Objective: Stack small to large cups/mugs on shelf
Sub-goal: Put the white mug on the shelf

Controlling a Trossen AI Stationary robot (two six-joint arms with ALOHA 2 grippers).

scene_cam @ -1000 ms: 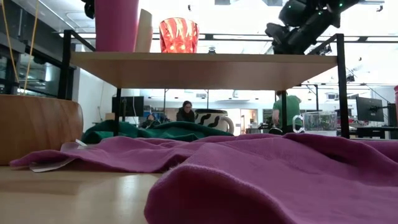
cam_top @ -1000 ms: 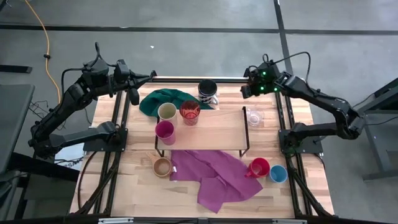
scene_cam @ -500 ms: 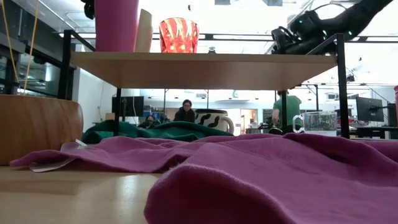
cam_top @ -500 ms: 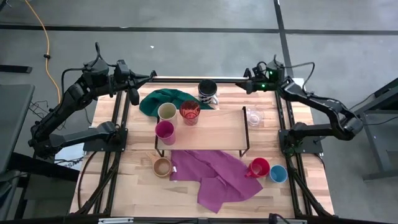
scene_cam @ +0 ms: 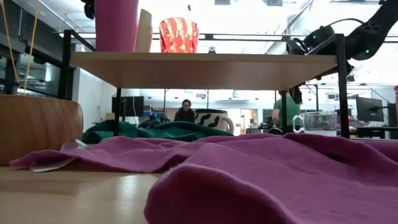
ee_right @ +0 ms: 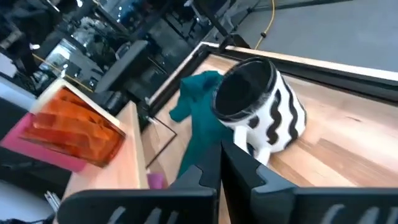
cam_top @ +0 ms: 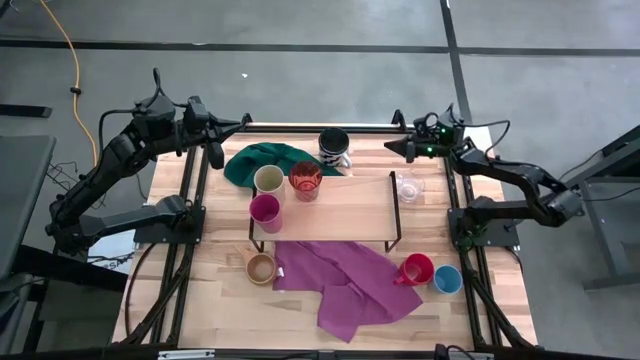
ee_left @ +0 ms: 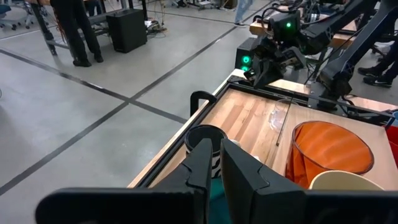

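Three cups stand on the shelf (cam_top: 345, 208), all at its left end: the cream cup (cam_top: 268, 180) and the red cup (cam_top: 305, 180) along the far edge, the magenta cup (cam_top: 265, 212) nearer the front. The rest of the board is bare, so the row is, by my reading, under half built.

Five remain on the tabletop (cam_top: 480, 310). The striped mug (cam_top: 334, 147) sits behind the shelf beside the green cloth (cam_top: 262, 162). The glass cup (cam_top: 408, 187) stands just off the shelf's right end. The wooden cup (cam_top: 260, 267) is in front of the shelf's left leg, touching the purple cloth (cam_top: 345, 285). The red mug (cam_top: 416, 269) and blue cup (cam_top: 447, 279) sit side by side at the front right.

The right hand (cam_top: 387, 148) hangs at the far right corner, fingers pressed together and empty, pointing toward the striped mug. The left hand (cam_top: 243, 122) waits at the far left corner, nearly closed, holding nothing.

In the low view the purple cloth fills the foreground and only a sliver of the red mug shows at the right edge, the blue cup not at all. The magenta cup on the shelf is cut off at the top there. Whether the three shelved cups are truly in size order is hard to judge from above.
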